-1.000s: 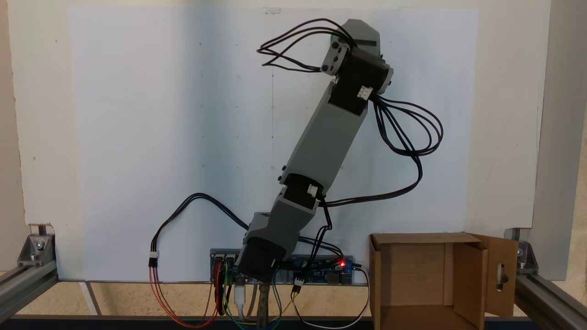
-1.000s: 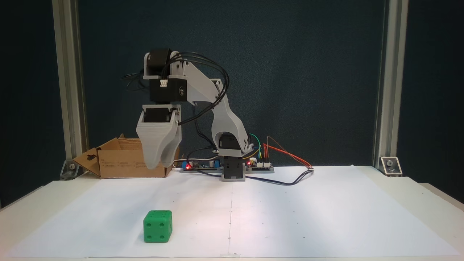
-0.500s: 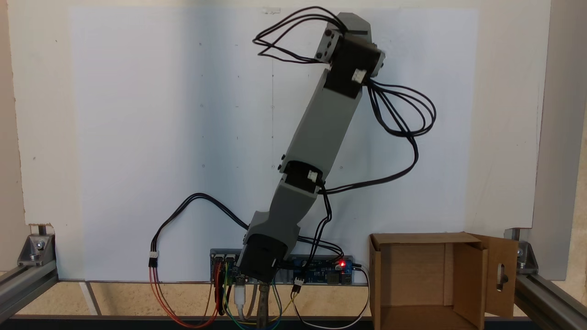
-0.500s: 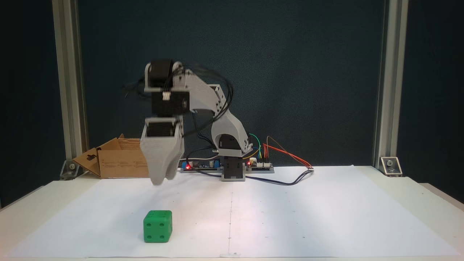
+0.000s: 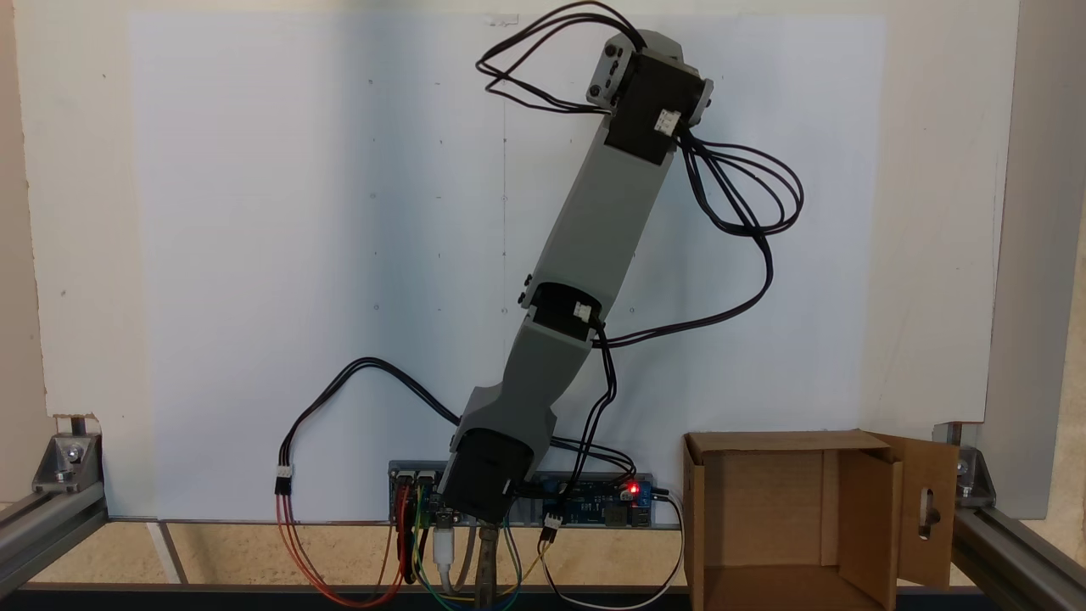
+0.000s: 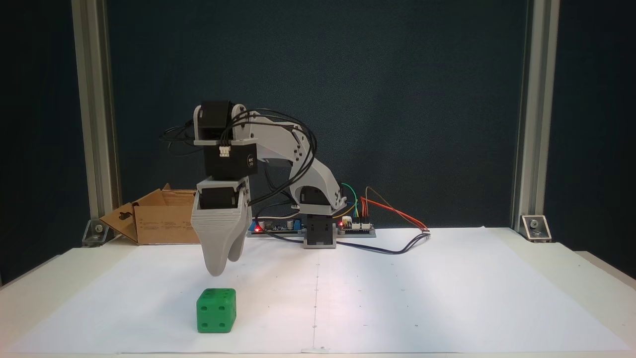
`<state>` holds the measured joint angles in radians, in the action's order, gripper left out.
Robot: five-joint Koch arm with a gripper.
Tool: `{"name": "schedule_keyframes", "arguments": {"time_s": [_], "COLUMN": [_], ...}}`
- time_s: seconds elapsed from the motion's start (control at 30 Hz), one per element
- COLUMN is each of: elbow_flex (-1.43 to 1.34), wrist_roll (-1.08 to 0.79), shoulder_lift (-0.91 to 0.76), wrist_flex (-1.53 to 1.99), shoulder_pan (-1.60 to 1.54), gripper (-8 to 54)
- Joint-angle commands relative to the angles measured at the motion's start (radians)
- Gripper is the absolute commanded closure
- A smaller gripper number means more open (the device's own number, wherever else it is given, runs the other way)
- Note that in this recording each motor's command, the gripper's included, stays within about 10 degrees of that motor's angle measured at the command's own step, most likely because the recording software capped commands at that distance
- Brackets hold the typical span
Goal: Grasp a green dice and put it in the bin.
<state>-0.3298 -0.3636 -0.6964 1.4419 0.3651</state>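
My grey plastic gripper hangs tip-down over the white paper sheet, its two fingers overlapping one behind the other, so I cannot tell whether they are apart or together. The small bright green plastic dice with sunken pips sits on the sheet just below my fingertips, apart from them, a four-pip face toward the camera. The brown corrugated cardboard bin, with its slotted side flap, stands well behind my fingers; from above it is open beside my arm's base.
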Motion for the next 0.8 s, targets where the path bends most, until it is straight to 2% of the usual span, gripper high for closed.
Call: {"name": "schedule_keyframes", "arguments": {"time_s": [0.0,0.77], "elbow_flex": [0.061,0.061], "wrist_roll": [-0.057,-0.057], "shoulder_lift": [-0.012,0.035], "wrist_flex": [0.002,-0.118], "shoulder_pan": [-0.006,-0.006], "gripper": [0.4,0.8]}}
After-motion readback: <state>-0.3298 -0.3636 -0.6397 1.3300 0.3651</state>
